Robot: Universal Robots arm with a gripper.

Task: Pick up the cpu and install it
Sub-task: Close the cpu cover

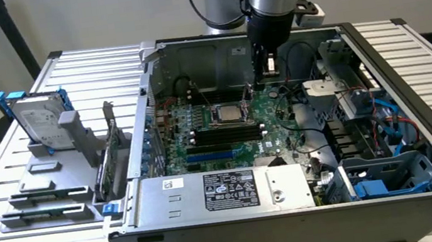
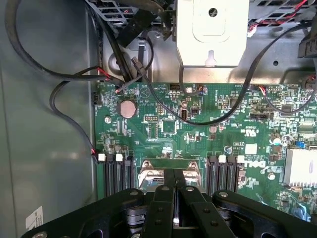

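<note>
The cpu (image 1: 226,114), a small silver square, lies flat in the motherboard's socket in the middle of the open computer case (image 1: 142,137). My gripper (image 1: 264,81) hangs just above the board, a little behind the socket and toward the exterior view's right. In the wrist view its black fingers (image 2: 166,198) are pressed together, and the gripper (image 2: 176,196) is shut in front of the socket's metal frame (image 2: 148,174). The fingers hide most of the socket. I see nothing held between them.
Black memory slots (image 1: 227,135) lie in front of the socket, and cables (image 1: 296,62) run along the back wall. A power supply (image 1: 226,192) fills the case's front. On the exterior view's left, a grey rack (image 1: 50,208) holds a blue-framed hard drive (image 1: 40,123) and a green expansion card (image 1: 44,197).
</note>
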